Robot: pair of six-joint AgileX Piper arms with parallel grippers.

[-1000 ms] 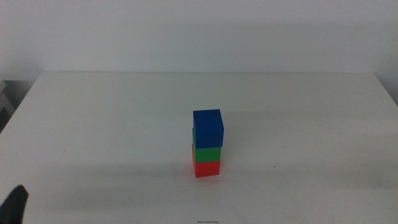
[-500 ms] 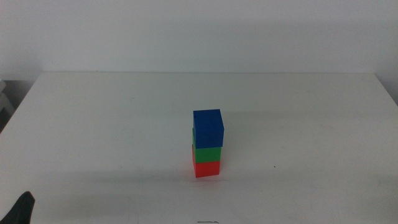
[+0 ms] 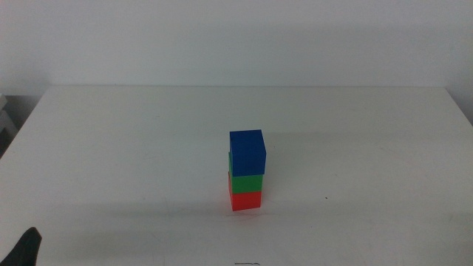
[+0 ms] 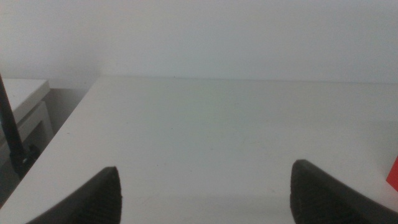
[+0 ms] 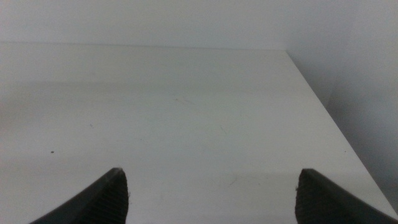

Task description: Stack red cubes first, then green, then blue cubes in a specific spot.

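— What is seen of the surface and the room?

— A plain white table (image 3: 111, 148) is shown, matte and bare, with a pale wall (image 3: 236, 37) behind its far edge. At the table's left side, a piece of white furniture (image 4: 22, 99) is seen lower down, beside a dark thin pole (image 4: 12, 130).

— How many cubes are counted?

— Three are counted, one of each colour. The red cube (image 3: 245, 200) is placed on the table near the middle. The green cube (image 3: 247, 183) is set directly on it, and the blue cube (image 3: 247, 152) is set on the green one. The stack is upright, with the blue cube turned very slightly against the others.

— And the grippers?

— Two are counted. The left gripper (image 4: 202, 193) is held low over the near left part of the table, well apart from the stack. Its jaws are spread wide and nothing is held between them. The right gripper (image 5: 211, 193) is found over the right part of the table, likewise spread wide with nothing gripped.
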